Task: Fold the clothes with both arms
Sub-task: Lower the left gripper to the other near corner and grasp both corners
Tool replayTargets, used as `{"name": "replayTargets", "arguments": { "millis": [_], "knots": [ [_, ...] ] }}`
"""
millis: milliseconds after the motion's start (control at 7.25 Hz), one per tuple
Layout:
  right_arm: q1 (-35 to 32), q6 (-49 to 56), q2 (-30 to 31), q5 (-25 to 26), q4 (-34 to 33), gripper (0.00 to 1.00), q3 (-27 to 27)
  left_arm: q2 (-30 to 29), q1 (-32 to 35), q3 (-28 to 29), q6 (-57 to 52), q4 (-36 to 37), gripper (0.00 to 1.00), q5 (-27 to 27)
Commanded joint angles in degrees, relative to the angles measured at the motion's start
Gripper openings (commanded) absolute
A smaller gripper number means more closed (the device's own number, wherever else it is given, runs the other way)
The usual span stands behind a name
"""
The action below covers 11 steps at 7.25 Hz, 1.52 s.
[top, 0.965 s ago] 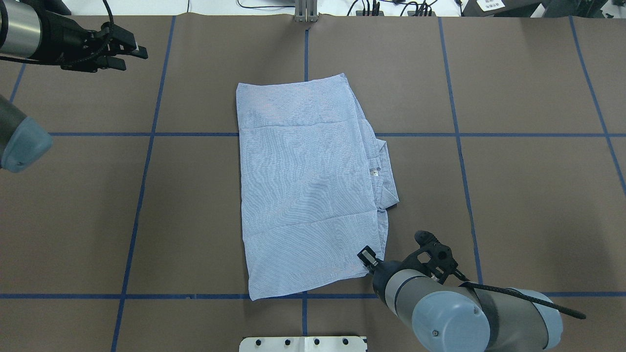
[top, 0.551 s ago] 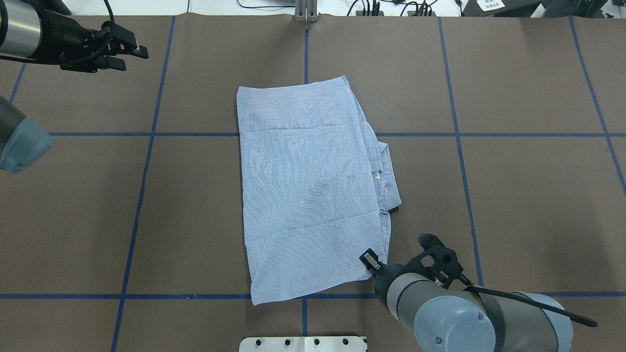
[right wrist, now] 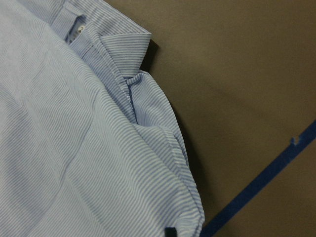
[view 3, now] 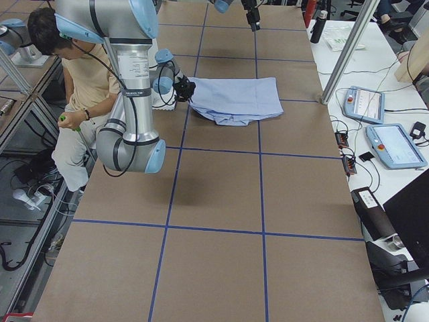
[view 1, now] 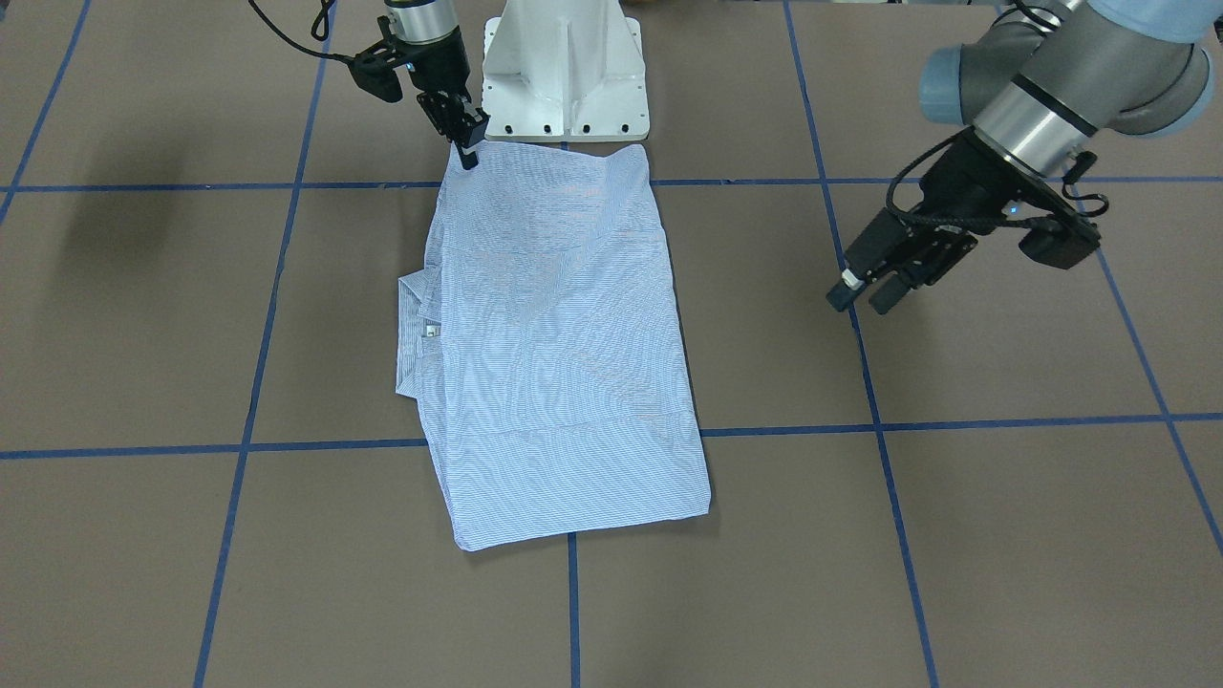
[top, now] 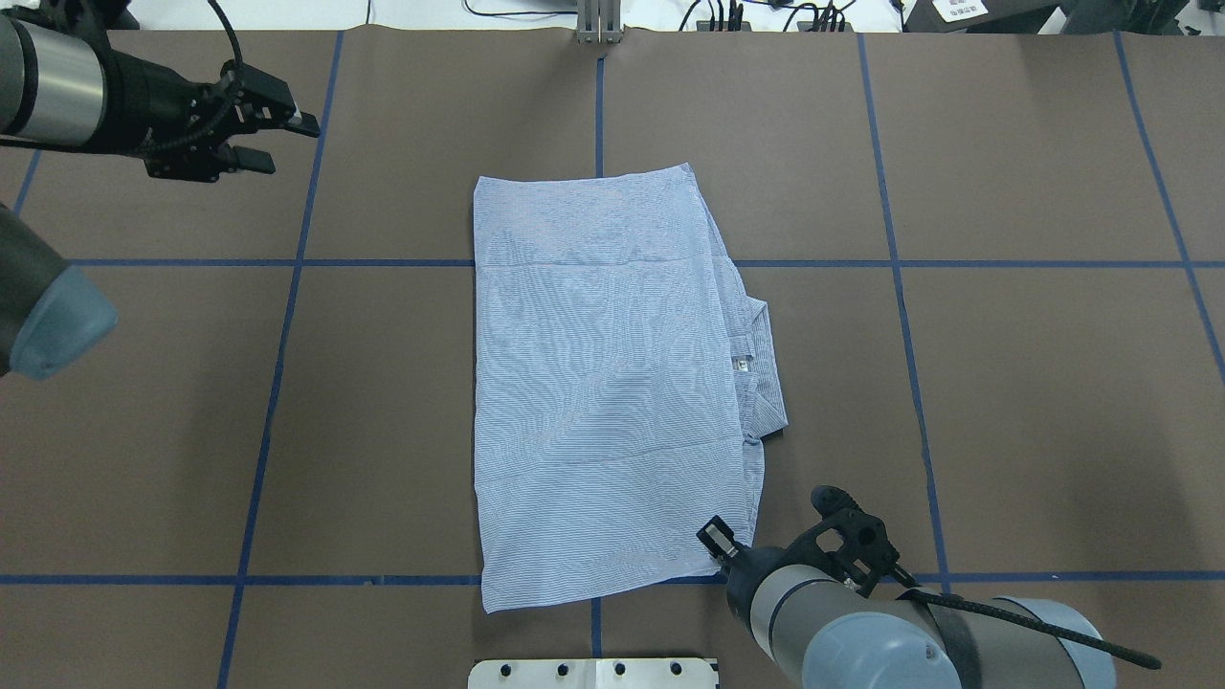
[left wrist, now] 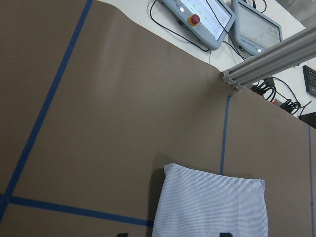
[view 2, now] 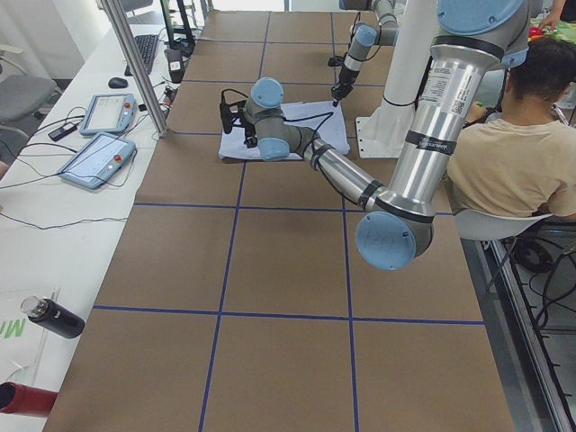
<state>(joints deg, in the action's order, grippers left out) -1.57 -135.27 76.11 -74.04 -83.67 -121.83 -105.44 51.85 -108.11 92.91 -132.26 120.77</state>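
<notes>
While the shirt [top: 603,383] lies flat near the middle of the tabletop [top: 1005,383], it is already reduced to a compact upright rectangle: no sleeve shows loose, and the edges look fairly straight. One defect is noted: the collar [top: 761,354], with its neck label [top: 739,363], protrudes past the long edge on the robot's right. The right end effector [view 1: 468,148] sits at the shirt's near right corner, beside the robot's base, its jaws drawn together and apparently clenched on that corner; the right wrist view shows the cloth very close. The left end effector [view 1: 874,291] hangs released, jaws apart, above bare tabletop well apart from the shirt on the far left. Assessment: folding is largely done. What is left is probably squaring the bundle, tucking the collar, or one last fold.
</notes>
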Motion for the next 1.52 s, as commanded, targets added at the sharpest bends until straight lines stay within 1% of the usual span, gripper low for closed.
{"name": "replayTargets", "arguments": {
  "millis": [0, 138, 276, 551, 827, 1103, 1379],
  "knots": [
    [0.7, -0.1, -0.1, 0.1, 0.0, 0.00, 0.0, 2.7, -16.1, -5.3, 11.1, -0.7, 0.82, -12.7],
    [0.6, -0.1, -0.1, 0.1, 0.0, 0.00, 0.0, 4.1, -21.6, -5.4, 12.7, -0.6, 0.82, -16.6],
    [0.6, -0.1, -0.2, 0.1, 0.0, 0.00, 0.0, 5.1, -25.1, -5.3, 13.1, -0.5, 0.81, -18.4],
    [0.7, 0.0, -0.3, 0.1, 0.0, 0.00, 0.0, 4.7, -30.2, -4.4, 18.7, -0.5, 0.75, -17.9],
    [0.6, 0.0, -0.4, 0.0, 0.0, 0.00, -0.1, 5.1, -36.2, -4.4, 23.7, -0.5, 0.74, -18.8],
    [0.6, 0.0, -0.8, 0.0, 0.0, 0.00, -0.2, 5.2, -42.9, -3.9, 25.2, 0.0, 0.71, -26.3],
    [0.6, 0.0, -1.1, 0.0, 0.0, 0.00, -0.1, 5.2, -43.5, -2.4, 25.2, 0.0, 0.69, -26.6]
  ]
}}
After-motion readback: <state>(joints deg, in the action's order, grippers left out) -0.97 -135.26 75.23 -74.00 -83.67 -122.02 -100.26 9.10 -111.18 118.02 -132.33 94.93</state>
